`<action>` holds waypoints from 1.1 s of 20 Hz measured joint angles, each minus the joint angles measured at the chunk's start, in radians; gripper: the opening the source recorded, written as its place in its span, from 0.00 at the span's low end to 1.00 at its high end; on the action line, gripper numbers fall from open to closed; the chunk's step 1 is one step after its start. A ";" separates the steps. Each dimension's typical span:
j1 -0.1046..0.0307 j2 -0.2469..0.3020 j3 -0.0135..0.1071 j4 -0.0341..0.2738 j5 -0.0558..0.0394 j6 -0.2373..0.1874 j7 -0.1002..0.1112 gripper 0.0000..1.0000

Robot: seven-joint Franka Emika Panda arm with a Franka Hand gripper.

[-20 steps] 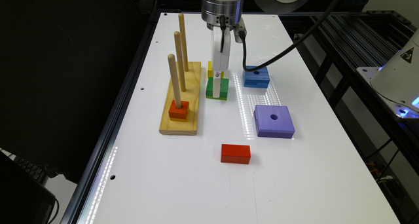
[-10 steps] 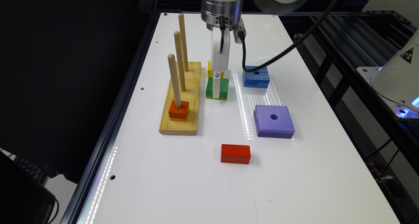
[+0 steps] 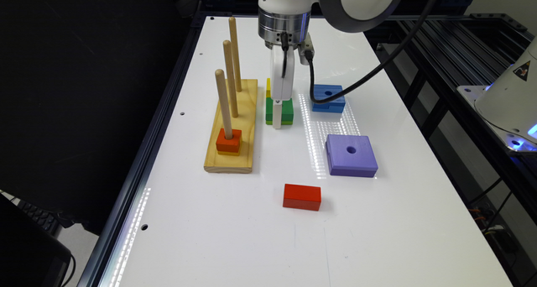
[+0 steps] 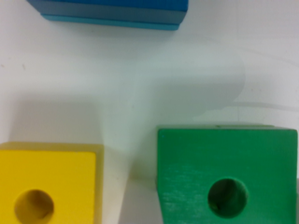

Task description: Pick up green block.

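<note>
The green block (image 3: 288,111) lies on the white table (image 3: 251,236), just past the wooden peg base toward the exterior view's right. In the wrist view the green block (image 4: 261,158) is a dark-green square with a round centre hole, seen from straight above. My gripper (image 3: 277,120) hangs vertically from the white arm, reaching down over the block and covering its middle in the exterior view. A smaller yellow block (image 3: 268,90) sits right behind the green one, and the yellow block (image 4: 46,182) lies a narrow gap away from it in the wrist view.
A wooden base (image 3: 233,127) carries three upright pegs, with an orange block (image 3: 228,141) on the nearest peg. A blue block (image 3: 328,97) (image 4: 112,11), a purple block (image 3: 351,155) and a red brick (image 3: 302,196) lie toward the exterior view's right and front.
</note>
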 joint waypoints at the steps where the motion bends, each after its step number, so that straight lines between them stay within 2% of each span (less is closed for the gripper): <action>1: 0.000 0.000 0.000 0.000 0.0000 0.000 0.000 0.00; 18: -0.001 -0.005 0.000 -0.002 -0.0006 -0.002 0.000 0.00; 22: -0.001 -0.037 0.000 -0.002 -0.0006 -0.032 0.000 0.00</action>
